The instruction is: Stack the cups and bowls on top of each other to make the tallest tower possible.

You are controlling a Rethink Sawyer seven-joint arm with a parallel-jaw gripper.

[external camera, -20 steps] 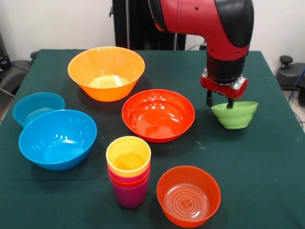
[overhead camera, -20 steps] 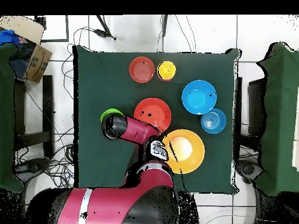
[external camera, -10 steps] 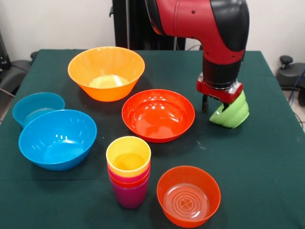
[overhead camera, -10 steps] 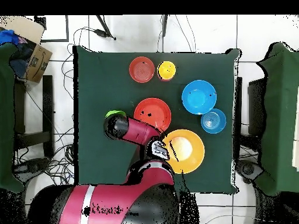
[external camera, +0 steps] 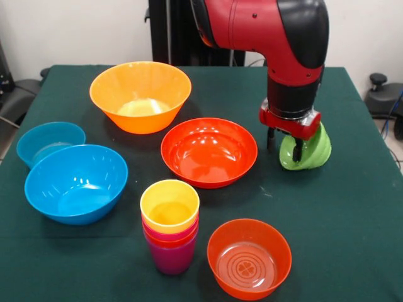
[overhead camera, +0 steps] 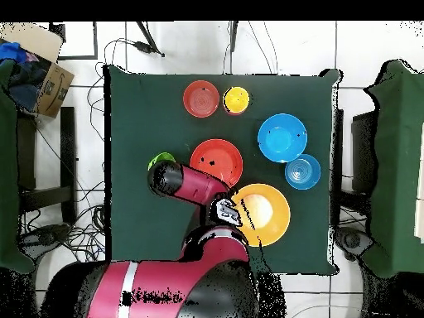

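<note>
— What is the robot arm (external camera: 277, 38) doing?

— Its gripper (external camera: 288, 143) is hanging over the small green bowl (external camera: 308, 151). One finger is poking down inside the bowl and one is outside, so the jaws are pinching the bowl's rim. The bowl is tipping up on its side, with its open mouth facing the front of the table.

— Where is that bowl sitting?

— On the green table (external camera: 352, 207), just beside the wide red-orange bowl (external camera: 209, 151). From above, only a bit of green (overhead camera: 159, 158) is peeking out from under the arm.

— And the cups?

— All four are sitting inside each other as a tower (external camera: 170, 226). The purple one is at the bottom and the yellow one is on top. The tower is standing near the front of the table, just beside the small see-through orange bowl (external camera: 249, 258).

— What about the other bowls?

— The big orange-yellow bowl (external camera: 140, 94) is sitting at the back. The big blue bowl (external camera: 75, 184) is touching the small blue bowl (external camera: 49, 142).
</note>
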